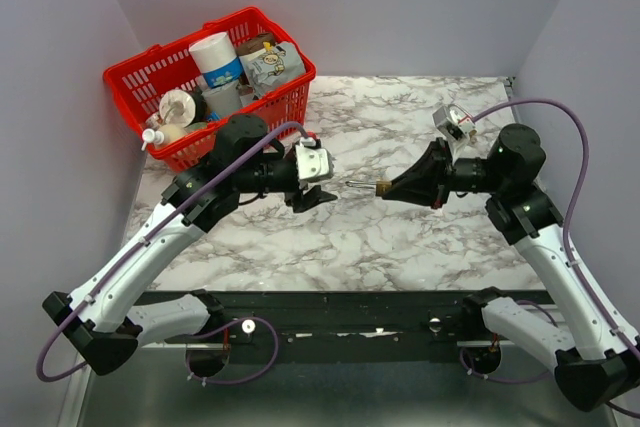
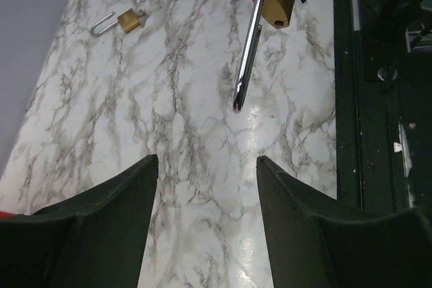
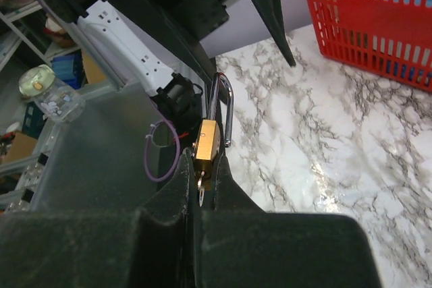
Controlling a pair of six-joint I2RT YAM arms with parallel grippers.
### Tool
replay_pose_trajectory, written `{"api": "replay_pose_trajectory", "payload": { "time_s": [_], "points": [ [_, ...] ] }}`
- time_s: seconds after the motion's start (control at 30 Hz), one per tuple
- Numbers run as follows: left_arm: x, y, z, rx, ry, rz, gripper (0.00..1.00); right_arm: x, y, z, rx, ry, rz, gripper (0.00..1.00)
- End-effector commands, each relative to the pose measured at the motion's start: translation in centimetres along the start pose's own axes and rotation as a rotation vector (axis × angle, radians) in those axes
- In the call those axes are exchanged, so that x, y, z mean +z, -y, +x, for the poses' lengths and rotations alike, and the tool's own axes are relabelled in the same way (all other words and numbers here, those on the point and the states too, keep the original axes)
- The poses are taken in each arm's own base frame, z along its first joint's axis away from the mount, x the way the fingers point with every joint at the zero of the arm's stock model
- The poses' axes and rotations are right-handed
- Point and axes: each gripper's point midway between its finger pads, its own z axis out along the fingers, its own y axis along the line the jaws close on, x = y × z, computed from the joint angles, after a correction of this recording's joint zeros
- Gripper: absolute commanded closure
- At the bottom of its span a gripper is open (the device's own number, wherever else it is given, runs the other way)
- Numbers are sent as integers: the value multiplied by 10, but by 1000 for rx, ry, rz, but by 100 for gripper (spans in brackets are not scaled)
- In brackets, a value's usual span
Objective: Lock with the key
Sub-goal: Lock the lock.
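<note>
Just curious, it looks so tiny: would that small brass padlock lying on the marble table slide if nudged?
Probably: the small brass padlock lies flat on the glossy marble tabletop, so it would likely slide or spin, not roll. Solid metal, it is likely rigid and heavy for its size.

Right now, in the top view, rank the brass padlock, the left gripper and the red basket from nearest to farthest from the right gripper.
1. brass padlock: held in the right gripper's fingers.
2. left gripper: just left of the padlock.
3. red basket: far-left back corner.
</note>
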Motion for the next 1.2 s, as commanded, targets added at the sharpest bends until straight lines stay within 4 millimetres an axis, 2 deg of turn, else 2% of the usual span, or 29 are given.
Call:
{"api": "replay_pose_trajectory", "payload": {
  "time_s": [0.0,0.2,0.37,0.67,0.9,1.1,1.17],
  "points": [
    [6,22,-21,2,102,94,36,2,-19,-8,-104,18,-94,99],
    [8,30,-31,-76,141,135,43,6,-26,0,-143,-5,-126,99],
    [7,40,-37,-110,154,184,51,7,-28,-1,-173,0,-117,99],
    [4,52,-35,-99,140,224,51,13,-26,0,-180,1,-100,99],
    [3,49,-38,-74,139,200,50,15,-23,-2,-176,2,-87,99],
    [3,49,-39,-100,123,194,58,16,-14,3,-187,-14,-53,99],
    [5,48,-37,-115,105,189,64,17,-14,4,-182,-17,-49,99]
  ]
}}
